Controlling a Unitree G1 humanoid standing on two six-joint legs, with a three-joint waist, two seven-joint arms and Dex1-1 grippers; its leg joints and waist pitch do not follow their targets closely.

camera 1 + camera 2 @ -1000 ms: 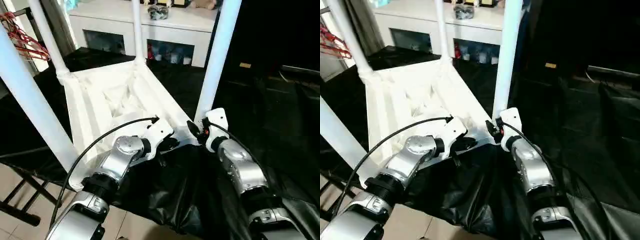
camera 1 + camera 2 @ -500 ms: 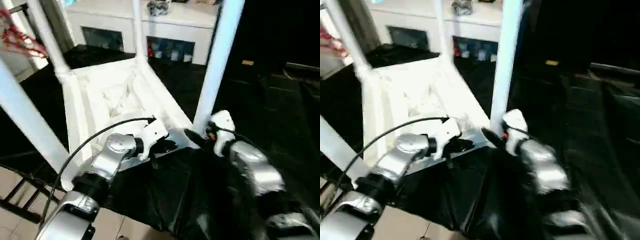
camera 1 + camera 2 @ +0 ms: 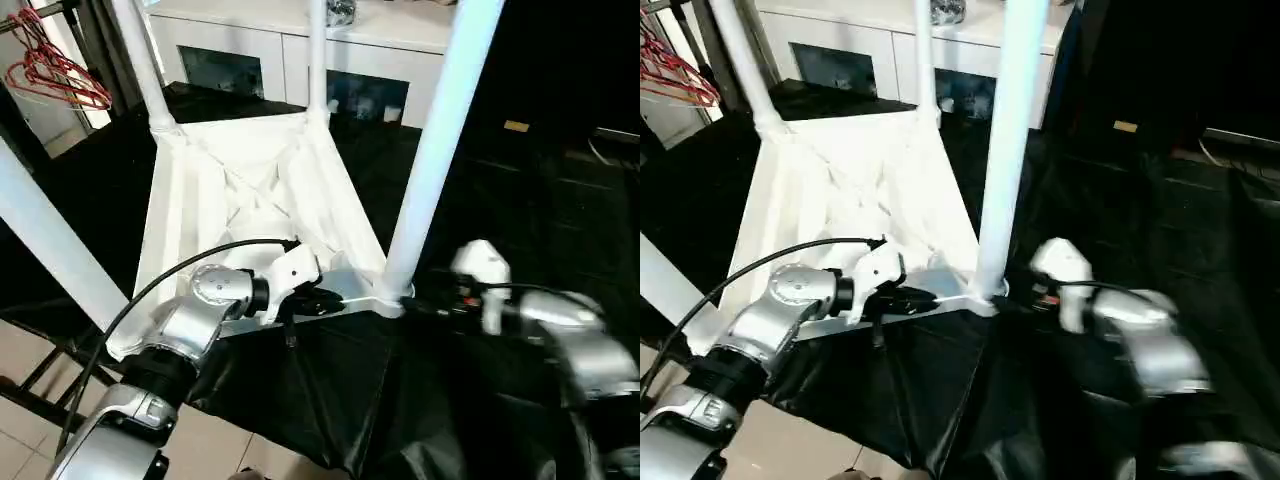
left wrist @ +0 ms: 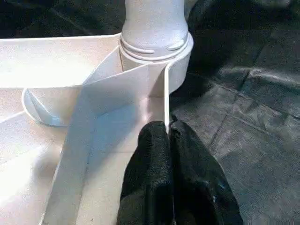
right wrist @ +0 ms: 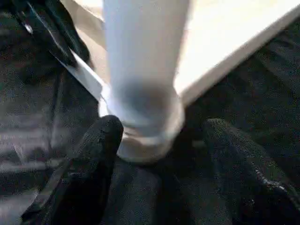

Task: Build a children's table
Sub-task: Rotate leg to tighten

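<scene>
A black sheet [image 3: 520,190] is covering the work surface, with a white cabinet [image 3: 300,60] behind. The tabletop [image 3: 250,200] is lying upside down on the sheet, its legs [image 3: 435,150] standing up from the corner sockets. I am seeing my left gripper [image 4: 168,136] pinched together on the tabletop's rim beside the near socket [image 4: 157,56]. My right gripper [image 5: 159,145] is sitting with fingers [image 5: 96,154] apart, either side of that leg's base.

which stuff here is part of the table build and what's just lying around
Job: tabletop, upside down; four legs standing in its corner sockets; left gripper pinching the tabletop's rim; right gripper open around the near leg's base.

Lying about: red hangers, white cabinet, black sheet.
</scene>
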